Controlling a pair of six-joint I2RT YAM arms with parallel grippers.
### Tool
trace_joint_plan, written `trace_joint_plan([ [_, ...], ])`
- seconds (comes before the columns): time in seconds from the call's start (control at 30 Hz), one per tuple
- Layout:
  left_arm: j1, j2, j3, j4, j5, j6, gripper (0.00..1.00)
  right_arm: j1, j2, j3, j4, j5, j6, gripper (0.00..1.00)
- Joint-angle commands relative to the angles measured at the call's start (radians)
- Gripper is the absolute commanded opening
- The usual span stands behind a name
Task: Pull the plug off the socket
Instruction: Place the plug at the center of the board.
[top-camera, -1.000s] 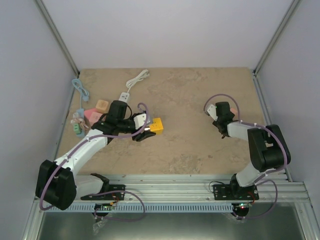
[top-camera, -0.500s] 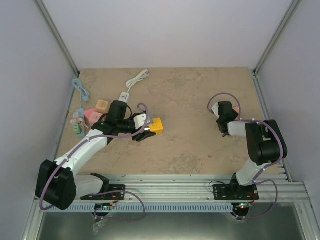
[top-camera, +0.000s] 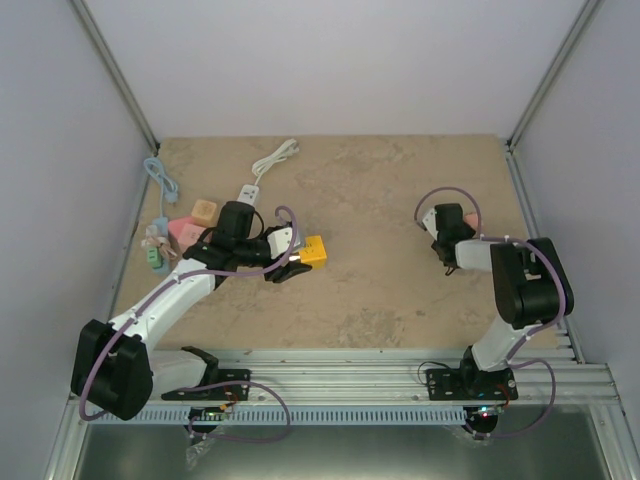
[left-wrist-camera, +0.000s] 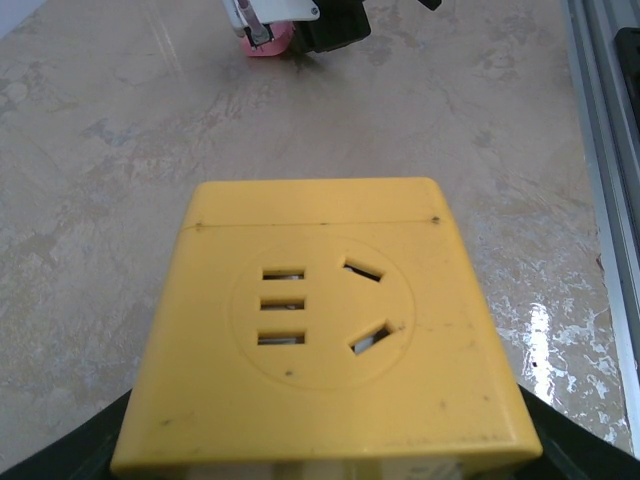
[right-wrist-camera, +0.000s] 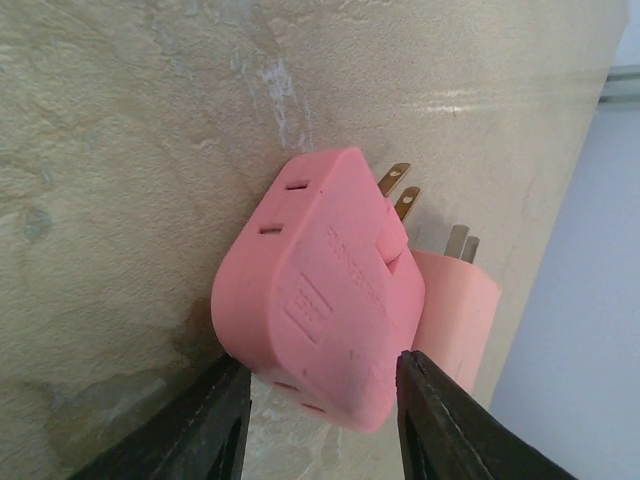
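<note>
My left gripper (top-camera: 290, 262) is shut on the yellow socket (top-camera: 313, 250) and holds it at the table's left-middle. In the left wrist view the socket (left-wrist-camera: 320, 340) fills the lower middle of the frame; its slots are empty. My left gripper (left-wrist-camera: 320, 472) is mostly hidden under it. My right gripper (top-camera: 446, 228) is at the right side of the table, far from the socket. In the right wrist view the pink plug (right-wrist-camera: 320, 290), brass prongs pointing away, sits between my right gripper's (right-wrist-camera: 320, 425) black fingers, low against the table. The plug also shows far off in the left wrist view (left-wrist-camera: 266, 44).
Pink (top-camera: 185, 232) and orange (top-camera: 203, 210) adapter blocks, a teal item (top-camera: 155, 256), a blue cable (top-camera: 160, 180) and a white power cord (top-camera: 270, 165) lie at the far left. Lilac walls enclose the table. An aluminium rail (top-camera: 400, 376) runs along the near edge.
My right gripper has shifted slightly right and down, opening around the pink plug. The left arm and the yellow socket have not moved.
</note>
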Motion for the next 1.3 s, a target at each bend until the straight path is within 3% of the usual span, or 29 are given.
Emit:
trace_joint_plan([
  [0.0, 0.005, -0.006, 0.001, 0.038, 0.029, -0.006, 0.0, -0.004, 0.003, 0.0, -0.085, -0.053, 0.02, 0.44],
  [0.3, 0.005, 0.006, 0.011, 0.034, 0.047, -0.003, 0.0, 0.001, -0.099, 0.04, -0.202, -0.164, 0.067, 0.62],
  [0.4, 0.005, 0.009, 0.025, 0.024, 0.053, 0.004, 0.0, 0.003, -0.163, 0.05, -0.235, -0.231, 0.068, 0.73],
  [0.5, 0.005, 0.01, 0.049, 0.003, 0.064, 0.018, 0.0, 0.003, -0.256, 0.067, -0.289, -0.354, 0.068, 0.86],
  [0.63, 0.005, 0.011, 0.095, -0.055, 0.113, 0.065, 0.0, 0.003, -0.399, 0.091, -0.374, -0.632, 0.005, 0.97],
  [0.77, 0.005, 0.017, 0.143, -0.112, 0.152, 0.105, 0.0, 0.005, -0.537, 0.124, -0.503, -1.0, -0.081, 0.98],
  [0.9, 0.005, 0.024, 0.166, -0.161, 0.209, 0.153, 0.0, 0.019, -0.622, 0.167, -0.598, -1.251, -0.098, 0.98],
  [1.07, -0.005, 0.024, 0.184, -0.163, 0.26, 0.167, 0.01, 0.066, -0.642, 0.228, -0.677, -1.442, -0.127, 0.98],
  [1.27, -0.055, 0.045, 0.23, -0.19, 0.235, 0.157, 0.01, 0.14, -0.602, 0.27, -0.635, -1.497, -0.05, 0.98],
])
